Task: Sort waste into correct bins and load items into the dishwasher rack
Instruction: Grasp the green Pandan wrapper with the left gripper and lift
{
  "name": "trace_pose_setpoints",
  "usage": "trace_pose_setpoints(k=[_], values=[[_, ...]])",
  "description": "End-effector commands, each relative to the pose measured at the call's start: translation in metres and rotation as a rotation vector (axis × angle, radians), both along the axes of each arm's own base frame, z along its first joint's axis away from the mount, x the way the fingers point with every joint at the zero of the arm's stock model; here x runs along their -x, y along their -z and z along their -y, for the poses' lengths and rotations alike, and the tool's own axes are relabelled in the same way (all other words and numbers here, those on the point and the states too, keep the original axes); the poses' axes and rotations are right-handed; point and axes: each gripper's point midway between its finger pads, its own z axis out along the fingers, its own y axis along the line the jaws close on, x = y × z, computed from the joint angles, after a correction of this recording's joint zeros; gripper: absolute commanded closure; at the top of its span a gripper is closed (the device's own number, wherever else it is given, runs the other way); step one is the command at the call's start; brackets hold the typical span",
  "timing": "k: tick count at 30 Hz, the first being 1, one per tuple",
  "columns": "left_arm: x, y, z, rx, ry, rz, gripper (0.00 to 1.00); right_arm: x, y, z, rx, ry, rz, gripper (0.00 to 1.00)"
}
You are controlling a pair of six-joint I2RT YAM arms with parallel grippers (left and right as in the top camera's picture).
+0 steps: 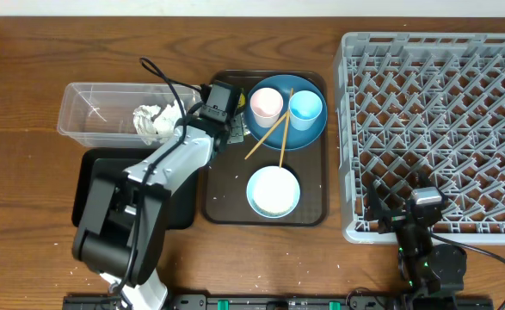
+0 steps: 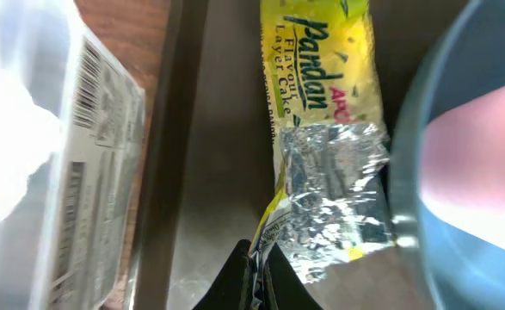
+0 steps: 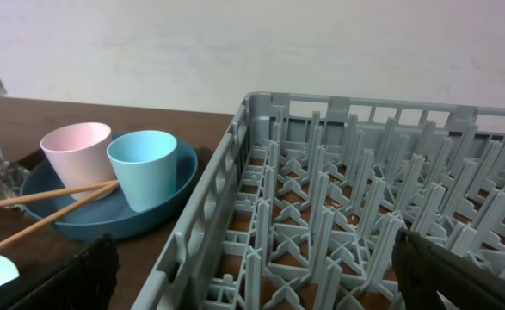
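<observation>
My left gripper (image 2: 256, 267) is shut on the lower corner of the yellow-green wrapper (image 2: 329, 129), which lies on the brown tray beside the blue plate (image 2: 415, 172). From overhead the left gripper (image 1: 232, 129) sits at the tray's left edge, between the clear tub (image 1: 89, 112) and the plate (image 1: 308, 129). The pink cup (image 1: 265, 105), light-blue cup (image 1: 305, 108) and chopsticks (image 1: 274, 133) rest on the plate. A white bowl (image 1: 274, 191) stands nearer the front. My right gripper (image 3: 252, 258) is open over the front left corner of the grey rack (image 1: 441, 120).
A crumpled white tissue (image 1: 156, 120) lies in the clear tub. The black tray (image 1: 93, 185) sits in front of it, partly under my left arm. A few white rice grains (image 1: 239, 178) dot the brown tray (image 1: 312, 207).
</observation>
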Motion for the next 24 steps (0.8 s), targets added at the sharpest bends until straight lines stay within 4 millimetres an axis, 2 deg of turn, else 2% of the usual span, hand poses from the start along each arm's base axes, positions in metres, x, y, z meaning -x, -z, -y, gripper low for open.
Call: trace_pose_setpoints(k=[1,9,12,16,24], values=[[0.0,-0.033,-0.002,-0.014,0.034,0.068,0.94,0.0,0.0,-0.002,-0.007,-0.009,0.001,0.01],[0.009,-0.084,-0.008,-0.004,0.04,0.152,0.94,0.0,0.0,-0.002,-0.007,-0.009,0.001,0.01],[0.01,-0.099,-0.032,-0.099,-0.033,0.196,0.94,0.001,0.0,-0.002,-0.007,-0.009,0.001,0.01],[0.013,-0.109,-0.064,-0.206,-0.181,0.227,0.94,0.001,0.0,-0.002,-0.007,-0.009,0.001,0.01],[0.014,-0.108,-0.107,-0.178,-0.412,0.227,0.93,0.001,0.0,-0.002,-0.007,-0.009,0.001,0.01]])
